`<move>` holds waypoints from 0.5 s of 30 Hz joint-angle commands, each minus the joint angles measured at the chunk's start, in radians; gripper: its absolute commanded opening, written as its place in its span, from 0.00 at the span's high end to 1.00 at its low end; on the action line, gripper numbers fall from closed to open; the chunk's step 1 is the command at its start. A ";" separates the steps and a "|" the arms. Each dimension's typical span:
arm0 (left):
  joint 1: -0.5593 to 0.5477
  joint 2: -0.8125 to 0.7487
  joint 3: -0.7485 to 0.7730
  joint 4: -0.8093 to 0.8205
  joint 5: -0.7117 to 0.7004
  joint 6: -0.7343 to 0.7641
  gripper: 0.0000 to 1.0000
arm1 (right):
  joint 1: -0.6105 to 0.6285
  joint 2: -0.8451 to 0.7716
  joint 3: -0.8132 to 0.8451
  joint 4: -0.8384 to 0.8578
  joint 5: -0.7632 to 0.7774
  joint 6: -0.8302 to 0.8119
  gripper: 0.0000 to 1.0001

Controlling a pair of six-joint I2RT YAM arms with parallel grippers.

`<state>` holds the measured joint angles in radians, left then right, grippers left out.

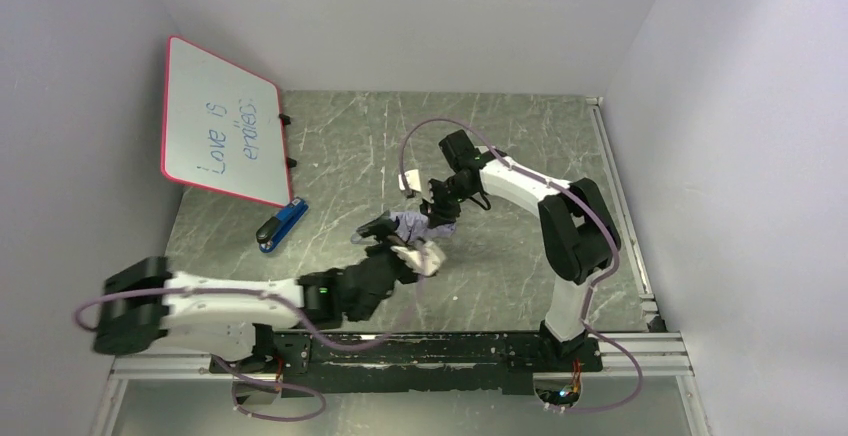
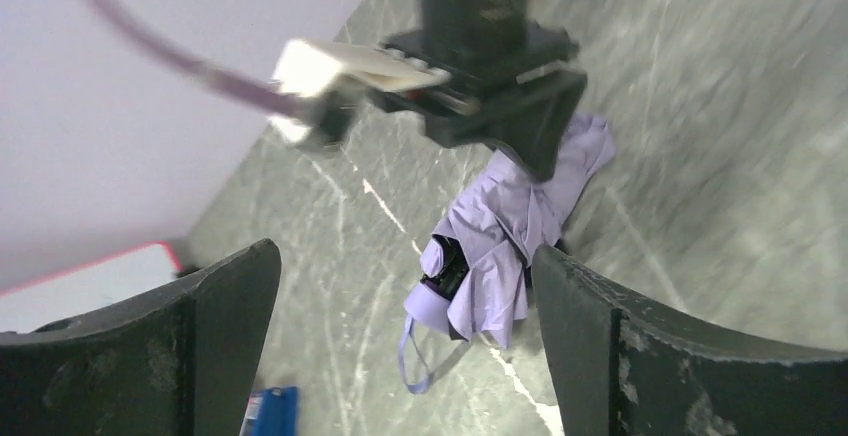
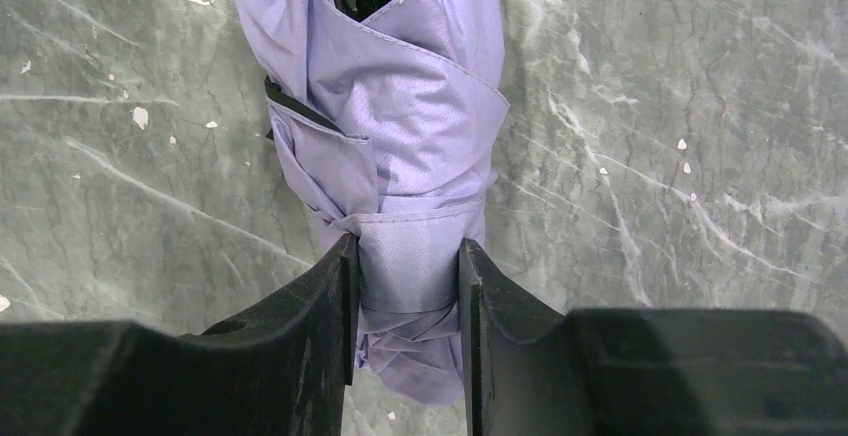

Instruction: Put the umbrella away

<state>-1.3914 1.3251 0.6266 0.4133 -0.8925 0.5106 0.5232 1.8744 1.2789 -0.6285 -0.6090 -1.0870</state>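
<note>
A folded lavender umbrella point(image 1: 418, 226) lay bundled near the middle of a green marbled table point(image 1: 350, 151). The right gripper point(image 3: 405, 256) reached down from above, and its two black fingers point(image 3: 325, 301) pinched the fabric at one end of the bundle. The left gripper point(image 2: 405, 266) was moving well above the table, short of the umbrella's other end with its fingers spread wide, touching nothing. That end showed a lavender handle and a thin wrist loop point(image 2: 415, 366). A red-framed whiteboard point(image 1: 225, 121) leaned against the left wall, with a blue stapler point(image 1: 282, 224) below it.
</note>
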 commanded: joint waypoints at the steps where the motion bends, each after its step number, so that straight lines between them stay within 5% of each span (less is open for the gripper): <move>1: 0.033 -0.301 -0.075 -0.219 0.162 -0.356 0.03 | -0.002 0.034 -0.110 0.076 0.230 -0.025 0.73; 7: 0.375 -0.470 -0.064 -0.339 0.426 -0.545 0.06 | 0.031 -0.035 -0.244 0.204 0.331 -0.008 0.72; 15: 0.740 -0.224 0.163 -0.446 0.823 -0.618 0.03 | 0.094 -0.156 -0.481 0.429 0.439 0.025 0.71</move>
<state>-0.7555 1.0023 0.6594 0.0532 -0.3439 -0.0277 0.6090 1.6642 0.9478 -0.2577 -0.4286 -1.0607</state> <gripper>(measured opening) 0.970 0.369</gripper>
